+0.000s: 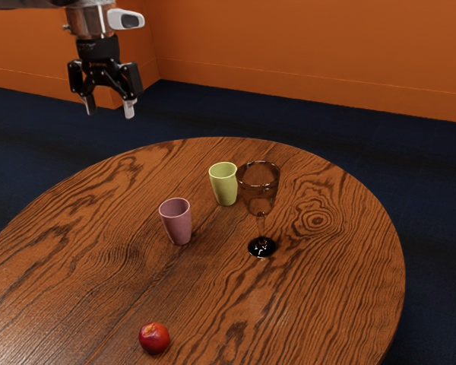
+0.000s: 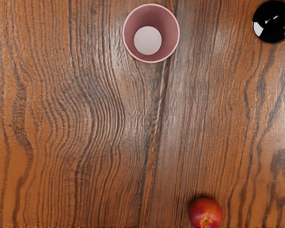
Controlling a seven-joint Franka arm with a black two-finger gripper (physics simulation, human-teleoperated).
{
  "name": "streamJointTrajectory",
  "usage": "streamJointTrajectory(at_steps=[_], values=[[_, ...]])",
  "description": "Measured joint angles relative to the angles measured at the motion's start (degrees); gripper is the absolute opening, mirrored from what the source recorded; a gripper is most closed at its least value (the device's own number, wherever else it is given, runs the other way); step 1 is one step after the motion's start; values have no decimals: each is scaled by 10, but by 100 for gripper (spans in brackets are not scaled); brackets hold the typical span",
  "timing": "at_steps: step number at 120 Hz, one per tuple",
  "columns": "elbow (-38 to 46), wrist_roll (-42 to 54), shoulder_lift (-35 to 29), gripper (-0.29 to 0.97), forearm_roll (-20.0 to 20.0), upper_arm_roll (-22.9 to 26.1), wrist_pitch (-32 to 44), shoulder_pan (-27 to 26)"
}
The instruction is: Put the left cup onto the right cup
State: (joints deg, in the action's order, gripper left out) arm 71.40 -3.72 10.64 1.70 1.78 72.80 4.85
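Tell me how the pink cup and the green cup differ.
Colour: the pink cup is dusty pink, the green cup yellow-green. Place: the pink cup stands toward the exterior view's left and nearer the camera; the green cup stands farther back. Neighbours: the green cup is close beside the wine glass, the pink cup stands apart from it. Shared: both are handleless, tapered, upright on the wooden table, and neither is held.

Soft, even light covers the worktop [image 1: 327,289]. Shadows are faint, with a dim patch just left of the pink cup [image 1: 175,220]. Small white glints sit on the glass's black foot [image 2: 272,21].
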Motion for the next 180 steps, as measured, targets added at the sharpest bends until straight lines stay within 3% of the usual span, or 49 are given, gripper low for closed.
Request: streamJointTrajectory(at_steps=[19,56,106,123,174,180], values=[[-7,3,57,68,-3,-1,14,1],[11,5,177,68,-9,-2,122,4],[105,7,207,68,-6,-5,288,2],[116,8,207,68,-13,-25,315,2],[184,7,224,68,-17,-27,395,-3],[185,8,224,59,-19,-27,401,-5]])
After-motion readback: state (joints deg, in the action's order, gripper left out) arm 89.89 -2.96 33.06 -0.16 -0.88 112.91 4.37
